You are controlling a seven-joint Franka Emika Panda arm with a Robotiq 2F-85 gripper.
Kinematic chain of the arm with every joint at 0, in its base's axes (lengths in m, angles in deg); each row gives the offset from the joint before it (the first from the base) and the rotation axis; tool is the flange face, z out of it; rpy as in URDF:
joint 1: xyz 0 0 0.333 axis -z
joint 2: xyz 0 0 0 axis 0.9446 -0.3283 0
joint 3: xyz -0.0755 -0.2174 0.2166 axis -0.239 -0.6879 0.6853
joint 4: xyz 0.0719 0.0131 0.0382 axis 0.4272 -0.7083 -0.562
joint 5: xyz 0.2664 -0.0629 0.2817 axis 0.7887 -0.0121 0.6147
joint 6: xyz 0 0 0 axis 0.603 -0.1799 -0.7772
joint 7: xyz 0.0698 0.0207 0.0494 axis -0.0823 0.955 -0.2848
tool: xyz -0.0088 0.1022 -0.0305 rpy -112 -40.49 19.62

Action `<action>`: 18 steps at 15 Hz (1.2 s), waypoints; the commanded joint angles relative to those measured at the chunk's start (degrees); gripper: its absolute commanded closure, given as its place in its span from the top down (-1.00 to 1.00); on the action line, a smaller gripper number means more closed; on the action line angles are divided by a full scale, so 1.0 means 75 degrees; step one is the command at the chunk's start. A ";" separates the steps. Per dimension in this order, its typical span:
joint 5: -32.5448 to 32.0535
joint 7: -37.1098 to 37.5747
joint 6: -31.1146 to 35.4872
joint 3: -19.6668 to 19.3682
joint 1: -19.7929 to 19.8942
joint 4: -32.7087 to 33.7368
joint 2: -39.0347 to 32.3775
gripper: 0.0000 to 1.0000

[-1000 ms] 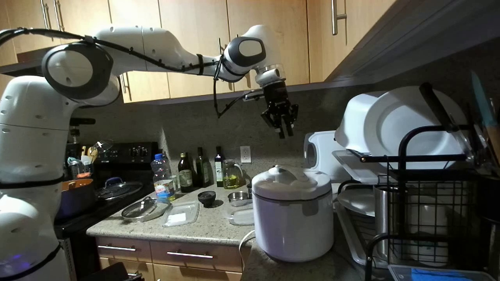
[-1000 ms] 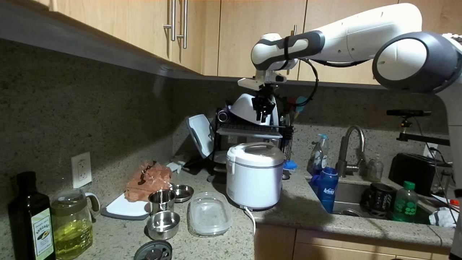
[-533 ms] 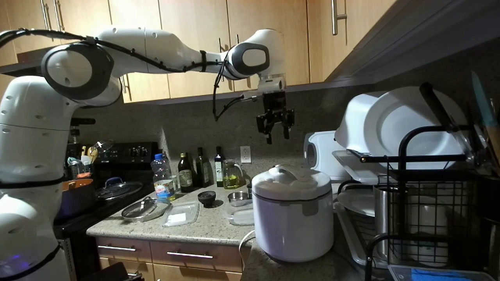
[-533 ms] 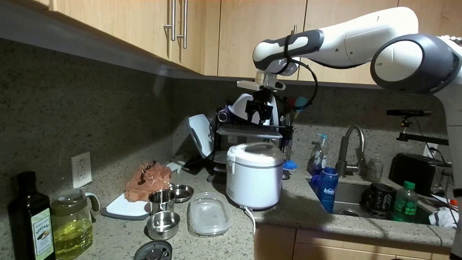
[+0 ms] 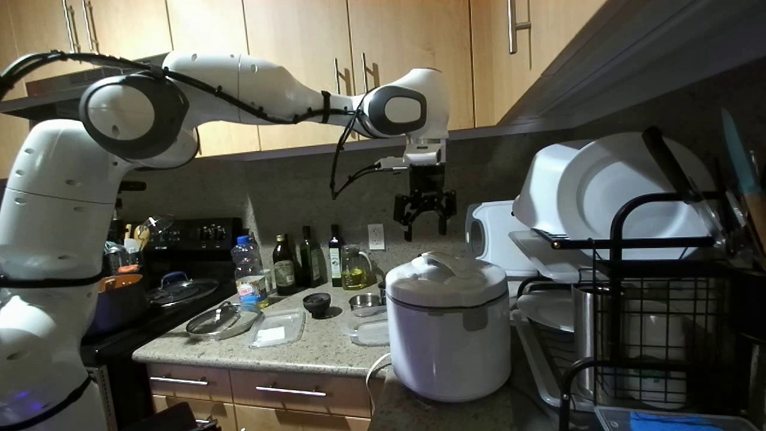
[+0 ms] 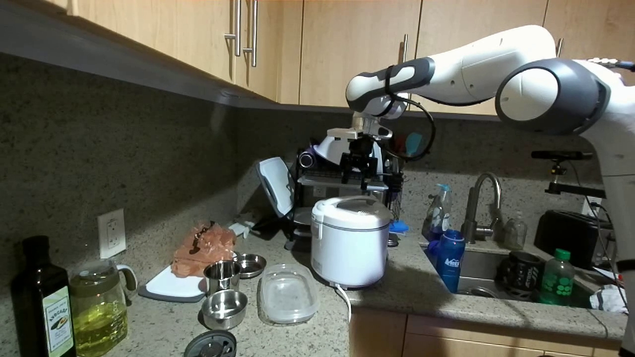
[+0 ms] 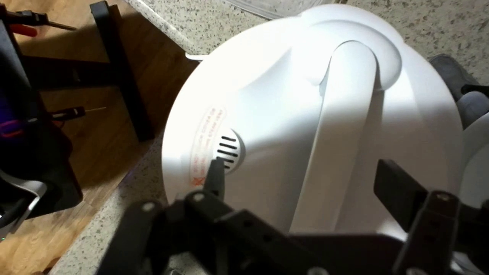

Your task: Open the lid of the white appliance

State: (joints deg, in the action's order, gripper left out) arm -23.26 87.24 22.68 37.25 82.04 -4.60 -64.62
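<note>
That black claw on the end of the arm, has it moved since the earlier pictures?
Yes, downward: in both exterior views, the gripper now hangs closer to the lid of the white appliance, which has stayed put.

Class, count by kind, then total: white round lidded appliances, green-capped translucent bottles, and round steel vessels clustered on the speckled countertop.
White round lidded appliance: 1
Green-capped translucent bottle: 1
Round steel vessels: 3
Total: 5

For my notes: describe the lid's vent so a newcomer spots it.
In the wrist view, find the big white lid. Left of its long handle sits a small vent. Dark parallel slots set it apart from the red printing beside it.
</note>
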 commanded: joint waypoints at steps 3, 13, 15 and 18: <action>-0.0135 0.0357 -0.0380 -0.0076 0.0137 -0.0040 -0.0185 1.00; -0.0145 0.0591 -0.0315 -0.0268 0.0402 -0.0216 -0.0274 1.00; -0.0137 0.0621 -0.0253 -0.0264 0.0425 -0.0161 -0.0324 1.00; -0.0090 0.0636 -0.0220 -0.0257 0.0451 -0.0046 -0.0414 1.00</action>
State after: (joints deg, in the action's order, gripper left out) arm -24.03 90.46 21.15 35.48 85.04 -5.22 -67.16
